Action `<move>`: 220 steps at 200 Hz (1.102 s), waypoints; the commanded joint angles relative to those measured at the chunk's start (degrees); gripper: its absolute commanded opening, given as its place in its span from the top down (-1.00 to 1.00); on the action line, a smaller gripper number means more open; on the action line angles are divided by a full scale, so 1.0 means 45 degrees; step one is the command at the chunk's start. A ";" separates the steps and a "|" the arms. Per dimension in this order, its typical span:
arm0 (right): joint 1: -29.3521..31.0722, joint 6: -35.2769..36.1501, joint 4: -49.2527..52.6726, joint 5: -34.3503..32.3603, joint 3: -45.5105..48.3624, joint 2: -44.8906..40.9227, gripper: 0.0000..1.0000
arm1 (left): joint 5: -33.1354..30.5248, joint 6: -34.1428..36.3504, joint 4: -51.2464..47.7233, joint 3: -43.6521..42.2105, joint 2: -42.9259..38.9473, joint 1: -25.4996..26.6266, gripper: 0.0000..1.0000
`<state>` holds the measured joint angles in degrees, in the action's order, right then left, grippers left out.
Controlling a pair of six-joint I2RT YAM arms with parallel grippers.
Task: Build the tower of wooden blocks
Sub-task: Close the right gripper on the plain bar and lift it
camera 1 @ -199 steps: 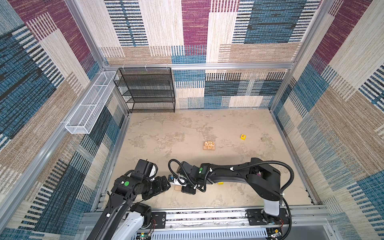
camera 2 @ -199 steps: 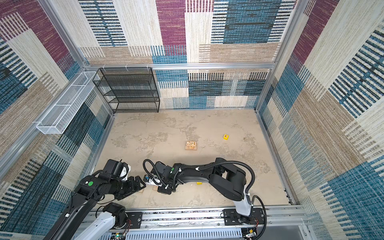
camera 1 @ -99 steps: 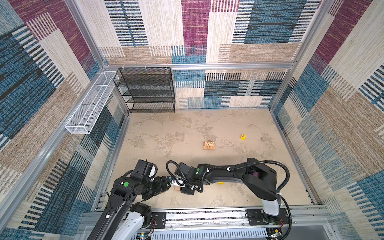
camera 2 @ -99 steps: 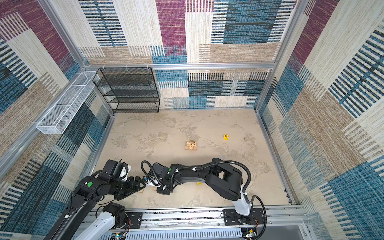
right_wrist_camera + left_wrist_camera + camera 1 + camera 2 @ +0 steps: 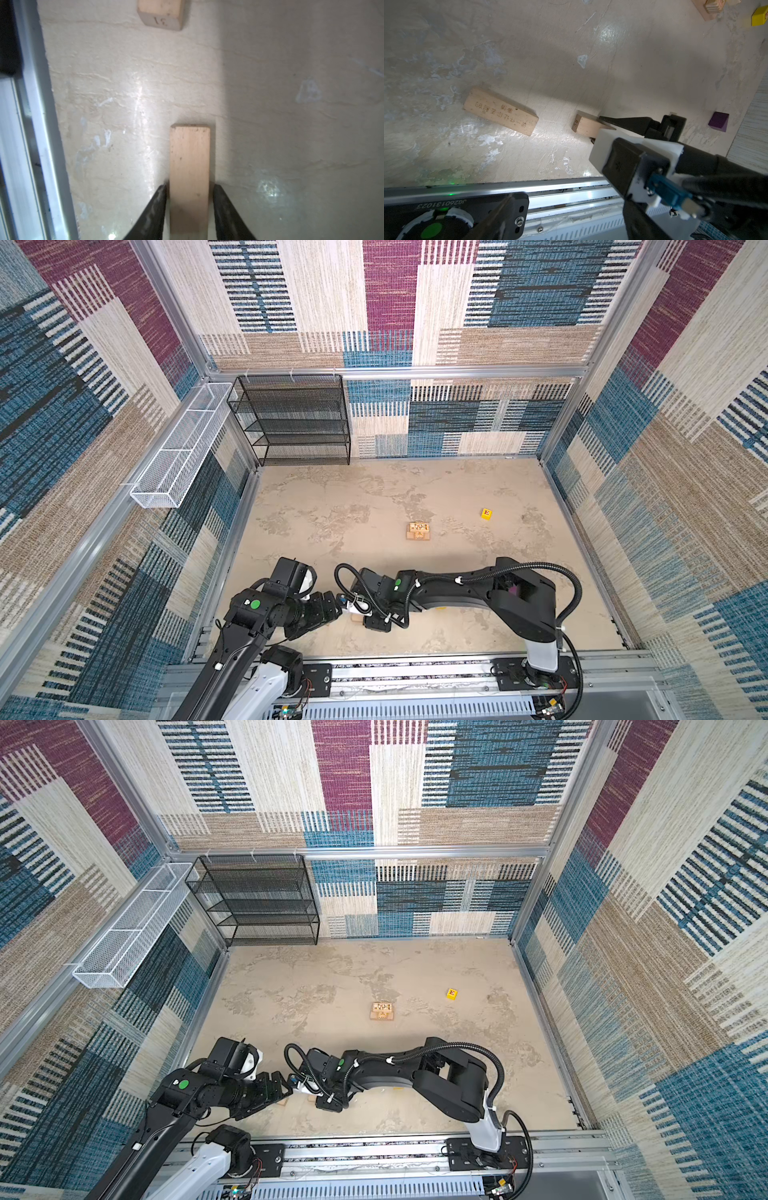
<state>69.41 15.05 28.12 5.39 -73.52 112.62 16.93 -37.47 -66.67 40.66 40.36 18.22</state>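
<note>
My right gripper (image 5: 189,185) is closing on a tan plank (image 5: 189,158) that rests low on the floor, its fingertips (image 5: 161,193) just clear of both long sides. The left wrist view shows that plank's (image 5: 584,125) end marked 58. A printed plank (image 5: 500,114) lies loose just beyond it. My left gripper (image 5: 332,608) hovers open and empty close to the right one. The tower (image 5: 418,530) is a small stack of planks at mid-floor. A yellow cube (image 5: 486,513) sits to its right. The purple wedge (image 5: 719,121) lies near the right arm and is hidden in both top views.
A black mesh shelf (image 5: 295,418) stands at the back left. A white wire basket (image 5: 178,448) hangs on the left wall. The aluminium front rail (image 5: 415,672) runs close behind both grippers. A sliver of yellow (image 5: 438,608) shows under the right forearm.
The right arm sank slightly, staying low at the plank. The left gripper's jaws have spread a little wider. The tower and the yellow cube have not moved.
</note>
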 commanded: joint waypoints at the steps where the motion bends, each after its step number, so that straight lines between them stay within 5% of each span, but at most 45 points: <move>1: 0.0010 -0.0034 -0.0089 -0.0047 -0.0191 0.0047 0.22 | 0.0125 -0.0026 0.0080 -0.0033 -0.0080 -0.0006 -0.74; 220: 0.0009 -0.0312 0.0216 -0.0415 -0.0491 0.0051 1.00 | 0.0201 0.0007 0.0129 -0.0025 -0.0097 -0.0124 -0.74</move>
<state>69.41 14.81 28.58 4.43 -75.37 113.03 17.04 -37.47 -66.67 40.64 40.05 17.74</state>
